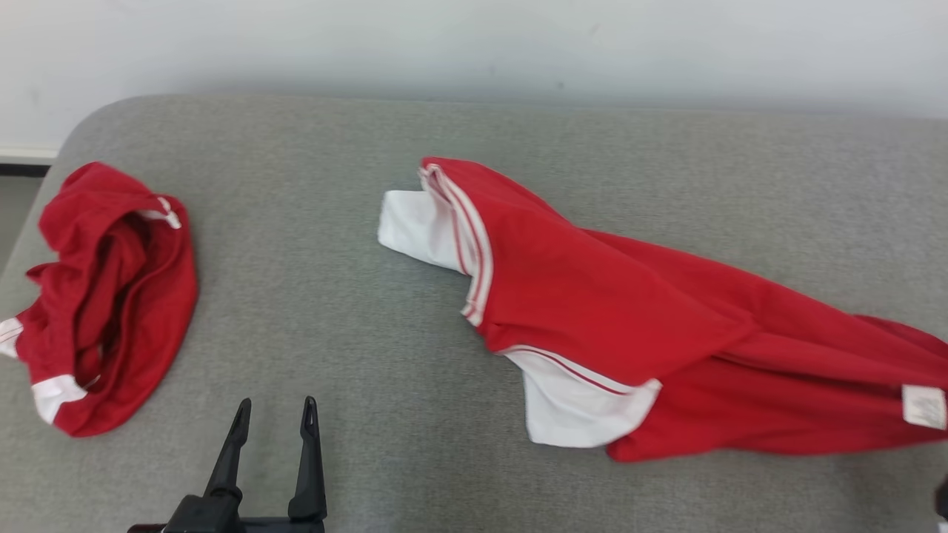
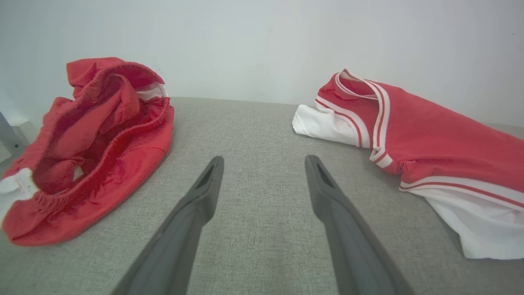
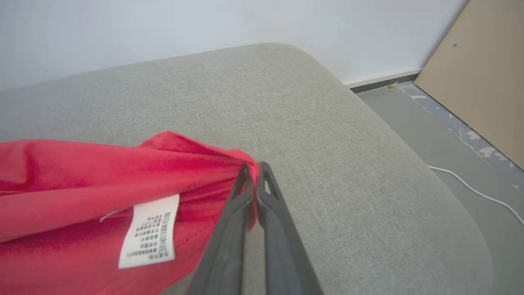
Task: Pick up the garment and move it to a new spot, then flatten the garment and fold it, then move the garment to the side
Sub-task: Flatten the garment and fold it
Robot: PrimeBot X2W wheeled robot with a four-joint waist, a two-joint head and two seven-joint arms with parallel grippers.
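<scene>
At the near edge of the cushion [image 1: 333,311] the left gripper [image 1: 277,403] stands released, the right gripper [image 3: 254,168] is clenched on the hem end of the shirt [image 1: 629,311], which sprawls across the cushion's right half, judged light, soft and limp, best held at hem corners.

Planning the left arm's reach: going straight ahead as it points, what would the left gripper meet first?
Probably nothing: the left gripper points along bare grey cushion, between red shorts and red shirt.

The left pincer [image 2: 264,159], spread wide, points across the grey cushion [image 2: 254,127] between red shorts [image 2: 94,155] and a red-and-white shirt [image 2: 434,139].
</scene>
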